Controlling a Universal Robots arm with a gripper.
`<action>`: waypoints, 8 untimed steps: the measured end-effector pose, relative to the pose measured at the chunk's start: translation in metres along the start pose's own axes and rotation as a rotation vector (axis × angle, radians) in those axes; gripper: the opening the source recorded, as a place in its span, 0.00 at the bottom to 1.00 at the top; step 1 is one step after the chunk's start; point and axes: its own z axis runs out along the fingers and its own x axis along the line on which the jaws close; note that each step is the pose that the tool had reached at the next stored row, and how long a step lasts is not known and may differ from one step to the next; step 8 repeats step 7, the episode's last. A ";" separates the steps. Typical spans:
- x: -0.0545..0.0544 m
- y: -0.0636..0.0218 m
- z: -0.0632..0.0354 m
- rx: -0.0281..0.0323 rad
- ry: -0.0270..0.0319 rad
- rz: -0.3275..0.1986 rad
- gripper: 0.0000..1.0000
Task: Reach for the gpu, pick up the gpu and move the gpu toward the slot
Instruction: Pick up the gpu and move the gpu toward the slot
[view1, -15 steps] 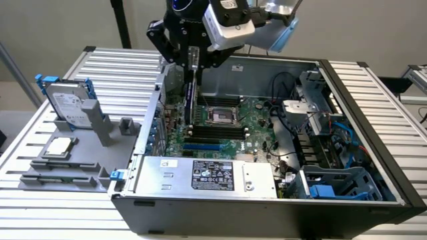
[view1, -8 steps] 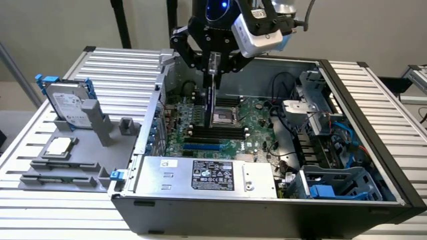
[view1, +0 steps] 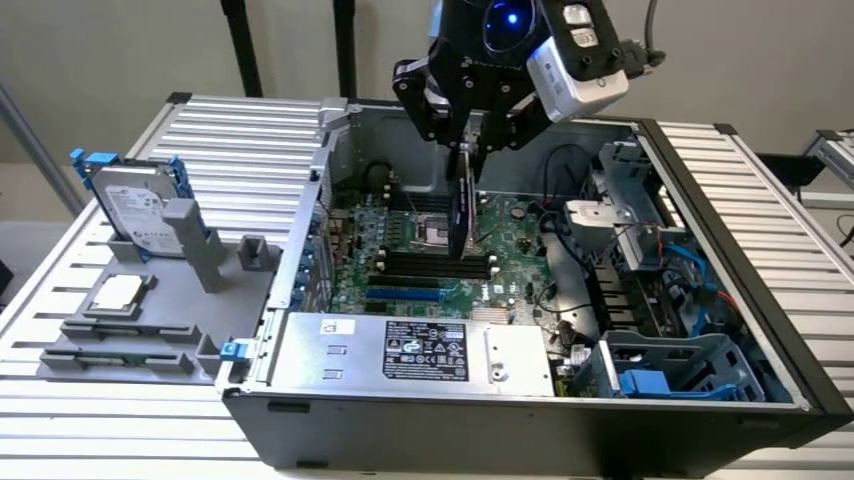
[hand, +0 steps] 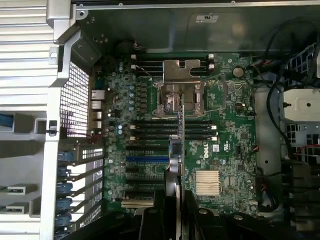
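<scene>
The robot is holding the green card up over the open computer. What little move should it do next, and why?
Probably ease the gpu straight down a little. The pincer holds it edge-down above the motherboard, inside the open case, so it hangs over the board and has not yet touched it.

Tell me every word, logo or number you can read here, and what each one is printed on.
"DELL": white logo on the green motherboard, seen turned sideways in the wrist view.
Power supply label: black sticker with white print, too small to read.
Hard drive label: white sticker, text too blurred to read.
White sticker on the case wall: unreadable.
The gpu in the hand: no readable marking.
</scene>
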 end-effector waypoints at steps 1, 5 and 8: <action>0.000 0.0000 -0.0001 -0.0001 0.0009 0.000 0.27; 0.000 0.0000 0.0000 -0.0005 0.0009 0.000 0.27; -0.001 0.0000 -0.0001 -0.0006 0.0010 0.000 0.27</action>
